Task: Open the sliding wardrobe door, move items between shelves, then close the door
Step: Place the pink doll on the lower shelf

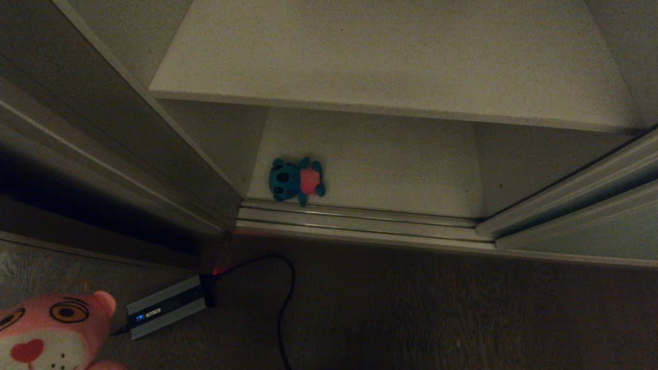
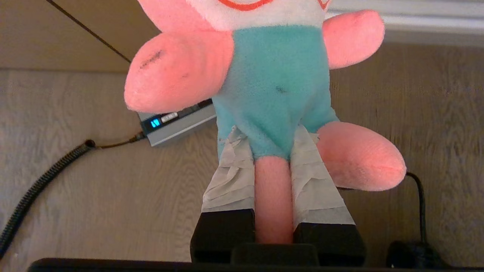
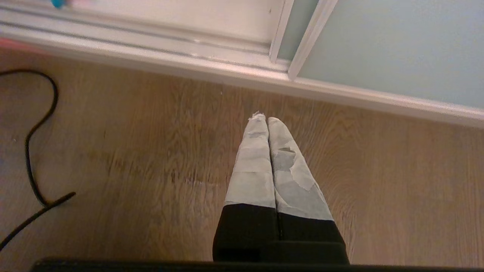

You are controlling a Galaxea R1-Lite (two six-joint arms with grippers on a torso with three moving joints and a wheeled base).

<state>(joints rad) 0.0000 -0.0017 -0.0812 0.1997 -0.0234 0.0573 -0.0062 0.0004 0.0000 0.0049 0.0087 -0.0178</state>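
My left gripper (image 2: 268, 132) is shut on a leg of the pink plush toy (image 2: 272, 83), which hangs over the wooden floor; its face shows at the lower left of the head view (image 1: 46, 334). The teal-blue plush toy (image 1: 295, 180) lies on the lower shelf (image 1: 401, 164), at its front left beside the track. Above it the upper shelf (image 1: 390, 56) is bare. The sliding wardrobe door (image 1: 591, 236) stands pushed to the right, so the shelves are exposed; it also shows in the right wrist view (image 3: 397, 45). My right gripper (image 3: 267, 120) is shut and empty, low over the floor.
A grey box with a blue light (image 1: 164, 308) lies on the floor left of the opening, with a black cable (image 1: 285, 288) looping from it. The ribbed metal floor track (image 1: 360, 218) runs along the wardrobe front. A dark panel (image 1: 103, 154) bounds the opening on the left.
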